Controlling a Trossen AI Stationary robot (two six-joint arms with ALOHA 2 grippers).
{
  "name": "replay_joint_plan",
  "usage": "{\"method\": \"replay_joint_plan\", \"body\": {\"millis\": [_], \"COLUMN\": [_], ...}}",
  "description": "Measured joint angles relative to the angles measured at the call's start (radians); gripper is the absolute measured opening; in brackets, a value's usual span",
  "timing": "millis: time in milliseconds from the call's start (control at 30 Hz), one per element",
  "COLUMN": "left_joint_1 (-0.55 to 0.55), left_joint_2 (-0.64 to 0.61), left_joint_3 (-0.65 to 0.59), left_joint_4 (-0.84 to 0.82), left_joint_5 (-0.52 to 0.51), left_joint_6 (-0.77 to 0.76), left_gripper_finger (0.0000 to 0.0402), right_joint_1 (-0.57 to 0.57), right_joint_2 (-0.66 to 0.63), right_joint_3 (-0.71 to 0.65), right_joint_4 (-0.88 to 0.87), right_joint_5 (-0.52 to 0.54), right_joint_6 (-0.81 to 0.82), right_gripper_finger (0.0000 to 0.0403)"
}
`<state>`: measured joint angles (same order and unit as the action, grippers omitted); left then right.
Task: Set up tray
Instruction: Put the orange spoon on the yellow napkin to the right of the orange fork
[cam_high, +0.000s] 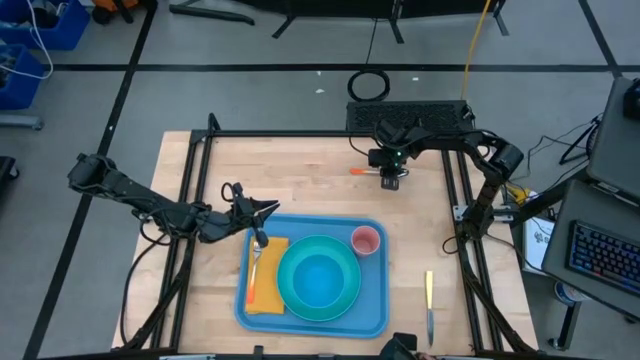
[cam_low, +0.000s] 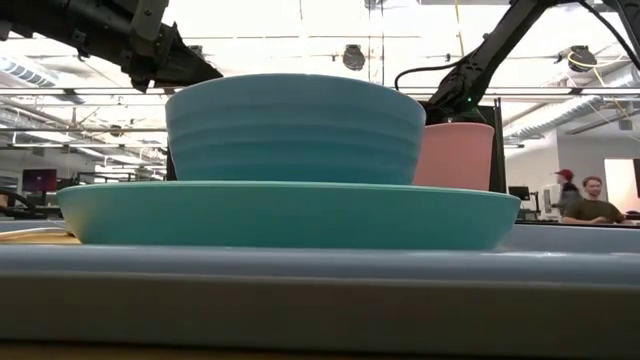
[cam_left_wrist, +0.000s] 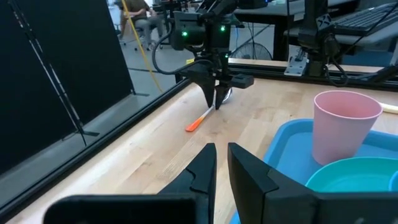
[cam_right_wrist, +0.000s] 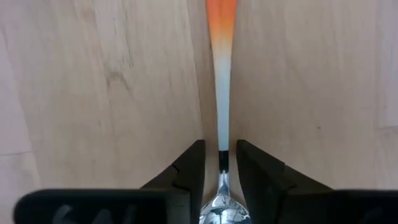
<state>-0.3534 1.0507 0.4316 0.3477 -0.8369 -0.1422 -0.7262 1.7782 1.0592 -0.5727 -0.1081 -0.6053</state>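
High view: tray (cam_high: 372, 312) beside left fingers (cam_high: 268, 207).

The right gripper (cam_right_wrist: 221, 163) points down at the wooden tabletop (cam_right_wrist: 99, 81), its dark fingers (cam_right_wrist: 189, 168) flanking the neck of an orange-handled spoon (cam_right_wrist: 220, 93).

The left arm reached in from the table's left edge, its dark two-finger left gripper (cam_high: 262, 209) pointing toward the middle with the fingers (cam_left_wrist: 205, 168) nearly together. The right arm bent in from the right edge, its right gripper (cam_high: 390, 180) pointing down near the far edge, fingers (cam_right_wrist: 189, 165) narrowly parted.
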Motion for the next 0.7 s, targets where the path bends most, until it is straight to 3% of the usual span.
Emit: {"method": "replay_joint_plan", "body": {"millis": [267,700], "left_joint_1": [0.0,0.0], "left_joint_2": [0.0,0.0], "left_joint_3": [0.0,0.0], "left_joint_4": [0.0,-0.001], "left_joint_5": [0.0,0.0], "left_joint_6": [-0.01,-0.022], "left_gripper_finger": [0.0047,0.0047], "right_joint_1": [0.0,0.044], "right_joint_2": [0.0,-0.103], "right_joint_3": [-0.001,-0.005], "right_joint_4": [-0.012,0.017], "right_joint_5": [0.004,0.081], "right_joint_6": [-0.053,-0.123], "right_gripper_finger": [0.0009,0.0003]}}
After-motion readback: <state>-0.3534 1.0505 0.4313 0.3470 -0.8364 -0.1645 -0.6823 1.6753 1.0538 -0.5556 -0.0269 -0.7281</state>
